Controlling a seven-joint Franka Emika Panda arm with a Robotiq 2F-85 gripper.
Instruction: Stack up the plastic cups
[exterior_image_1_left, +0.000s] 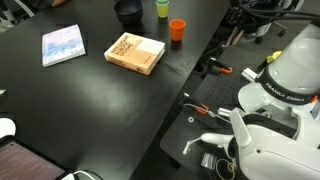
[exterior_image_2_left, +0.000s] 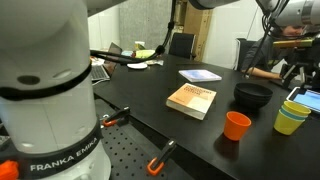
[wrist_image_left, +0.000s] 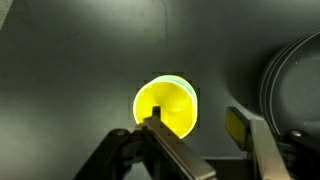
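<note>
In the wrist view I look straight down into a yellow cup (wrist_image_left: 167, 105); a thin blue-green rim shows along its upper right edge, as of a cup nested under it. My gripper (wrist_image_left: 196, 125) is open above it: one finger lies over the cup's mouth, the other over bare table to the right. In both exterior views the yellow cup (exterior_image_1_left: 162, 8) (exterior_image_2_left: 291, 117) stands on the table, with an orange cup (exterior_image_1_left: 177, 30) (exterior_image_2_left: 237, 125) upright and alone nearby. The gripper itself shows at the upper right of the second exterior view.
A dark round bowl (exterior_image_1_left: 127, 10) (exterior_image_2_left: 252, 96) (wrist_image_left: 298, 90) sits close beside the yellow cup. A tan book (exterior_image_1_left: 135, 52) (exterior_image_2_left: 192, 100) and a blue booklet (exterior_image_1_left: 62, 45) (exterior_image_2_left: 200, 75) lie on the black table. The robot base (exterior_image_1_left: 270, 110) stands by the table edge.
</note>
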